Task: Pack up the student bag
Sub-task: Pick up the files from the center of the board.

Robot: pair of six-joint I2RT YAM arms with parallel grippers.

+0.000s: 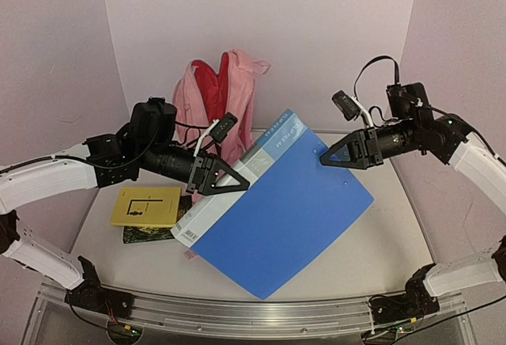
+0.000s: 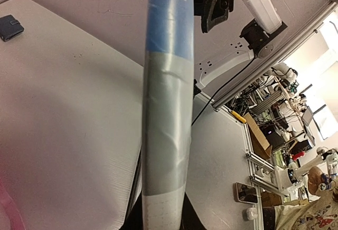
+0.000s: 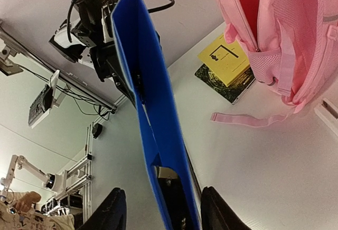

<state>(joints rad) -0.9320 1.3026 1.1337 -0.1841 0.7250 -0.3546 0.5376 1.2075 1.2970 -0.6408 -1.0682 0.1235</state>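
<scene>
Folder (image 1: pixel 285 218), blue, tight in left pincer (image 1: pixel 235 181); right pincer (image 1: pixel 322 157) agape astride its edge

White table (image 1: pixel 379 238), pale backdrop walls (image 1: pixel 261 13), aluminium rail (image 1: pixel 237 312) at front, cluttered workshop (image 2: pixel 285 135) beyond

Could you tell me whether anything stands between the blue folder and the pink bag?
Nothing loose does; only the left tool gripping the folder sits before the bag. The yellow book lies aside.
</scene>
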